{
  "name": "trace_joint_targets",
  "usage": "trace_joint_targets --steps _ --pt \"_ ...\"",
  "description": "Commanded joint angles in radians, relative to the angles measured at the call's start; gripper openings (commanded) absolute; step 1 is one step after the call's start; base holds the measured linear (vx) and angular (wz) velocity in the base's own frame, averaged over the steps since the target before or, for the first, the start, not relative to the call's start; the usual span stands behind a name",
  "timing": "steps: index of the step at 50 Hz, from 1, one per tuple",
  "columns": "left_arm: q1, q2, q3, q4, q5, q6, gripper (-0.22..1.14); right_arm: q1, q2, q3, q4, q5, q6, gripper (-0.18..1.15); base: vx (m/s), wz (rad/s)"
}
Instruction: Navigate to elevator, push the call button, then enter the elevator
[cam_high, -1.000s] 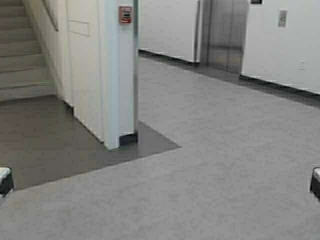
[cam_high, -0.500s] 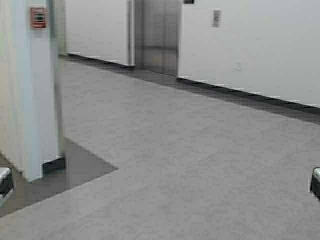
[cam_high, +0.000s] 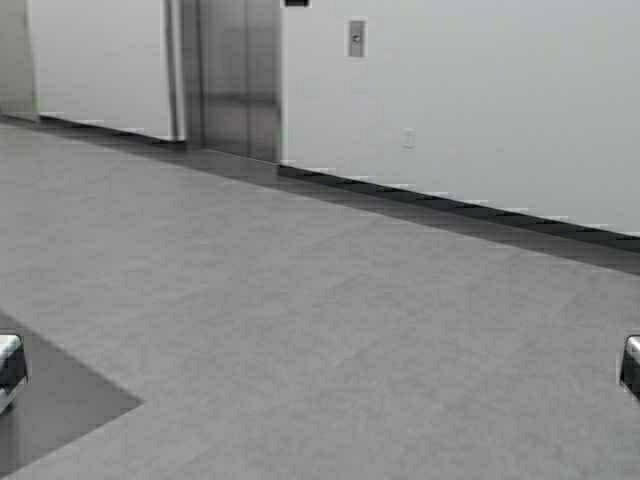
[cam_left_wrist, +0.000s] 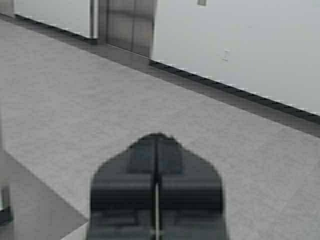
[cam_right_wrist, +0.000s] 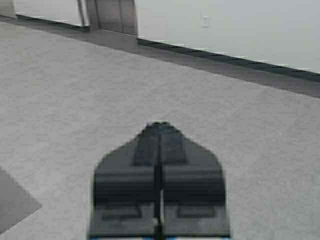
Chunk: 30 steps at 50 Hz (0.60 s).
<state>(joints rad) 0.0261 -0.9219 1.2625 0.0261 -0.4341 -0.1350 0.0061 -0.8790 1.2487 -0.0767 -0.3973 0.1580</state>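
Observation:
The elevator has closed brushed-steel doors in the far wall, at the upper left of the high view. It also shows in the left wrist view and the right wrist view. The call button panel is a small steel plate on the white wall just right of the doors. My left gripper is shut and empty, held over the floor. My right gripper is shut and empty too. Both are far from the elevator.
Light grey floor stretches ahead to the wall. A dark band runs along the white wall's foot. A darker floor patch lies at the lower left. A wall socket sits low on the wall.
The robot has turned right and driven on: the white pillar and staircase have left the view on the left, and the elevator and call panel have shifted left.

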Motion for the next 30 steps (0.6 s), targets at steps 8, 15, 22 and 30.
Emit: trace_joint_targets --steps 8,15,22,30 --pt "0.002 -0.026 -0.006 -0.003 -0.006 -0.003 0.02 0.003 0.003 -0.023 0.000 -0.009 0.003 0.05 0.77 -0.18" --pt "0.002 -0.029 -0.003 -0.003 -0.006 0.002 0.02 0.003 0.008 -0.029 0.000 -0.009 0.009 0.05 0.78 -0.21" --pt "0.002 -0.020 0.000 -0.003 -0.006 -0.002 0.02 0.003 -0.003 -0.017 0.000 -0.009 0.009 0.05 0.77 -0.09" --pt "0.002 -0.020 -0.011 -0.002 -0.006 0.006 0.02 0.003 -0.015 -0.025 0.000 -0.009 0.005 0.05 0.74 0.10"
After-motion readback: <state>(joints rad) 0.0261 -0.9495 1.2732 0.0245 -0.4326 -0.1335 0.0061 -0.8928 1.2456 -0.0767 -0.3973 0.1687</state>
